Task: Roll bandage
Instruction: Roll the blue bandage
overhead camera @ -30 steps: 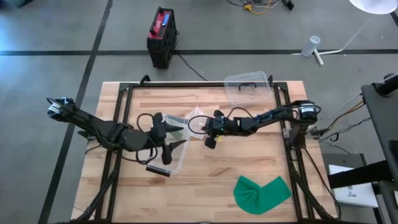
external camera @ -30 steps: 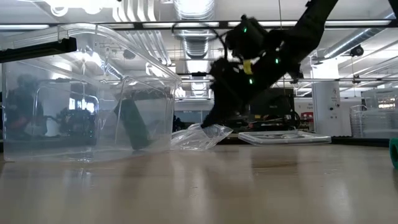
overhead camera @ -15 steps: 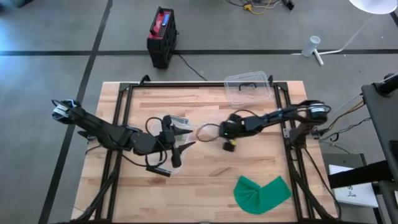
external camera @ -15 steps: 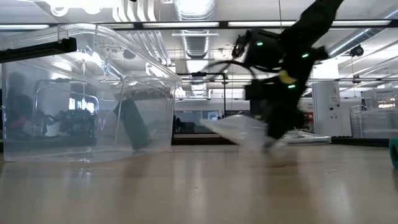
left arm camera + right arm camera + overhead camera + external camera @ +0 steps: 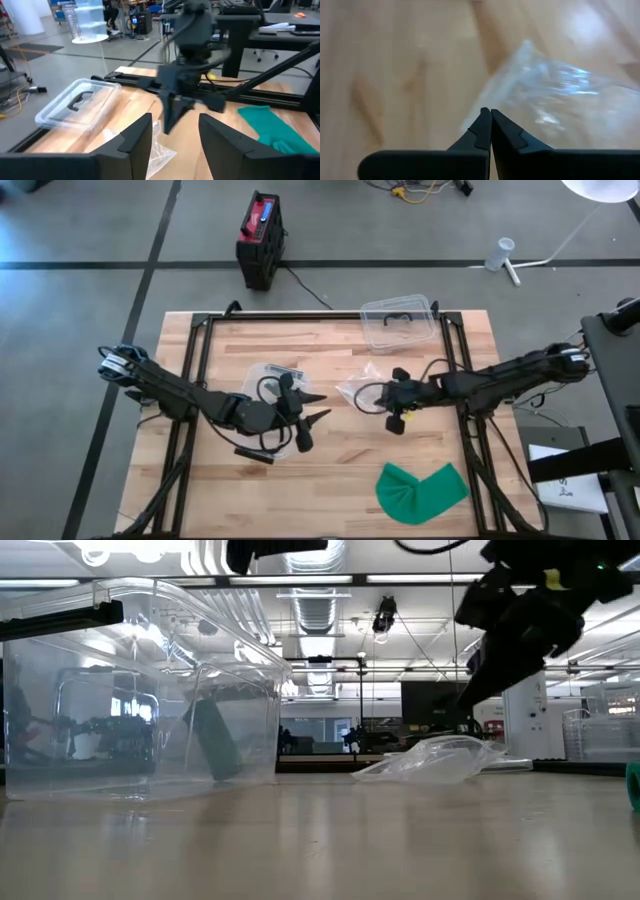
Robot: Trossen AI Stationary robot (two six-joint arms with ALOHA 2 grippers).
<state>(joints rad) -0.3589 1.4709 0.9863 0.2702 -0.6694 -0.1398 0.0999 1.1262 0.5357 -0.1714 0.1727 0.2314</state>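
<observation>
Two dark arms reach in over the wooden table (image 5: 330, 465) from opposite sides. On the left, the left gripper (image 5: 311, 420) hovers above a clear plastic tub (image 5: 268, 385) that lies near the middle of the table; its two fingers (image 5: 131, 142) stand apart with a clear gap between them and nothing in that gap. The wrist view looks past those fingers toward the other arm.

Just right of centre lies a crumpled clear plastic bag (image 5: 358, 390), flat on the wood. Whether a bandage is inside it I cannot tell. The right gripper (image 5: 393, 406) sits at the bag's right edge, its jaws pressed tightly together tip to tip; in the right wrist view the bag (image 5: 560, 95) lies just beyond the closed fingertips (image 5: 485, 127), and whether a pinch of the film is caught between them cannot be made out.

Farther back, a clear lid (image 5: 398, 322) with a dark handle rests at the table's far edge. Near the front right corner lies a folded green cloth (image 5: 421, 490), well apart from both grippers
</observation>
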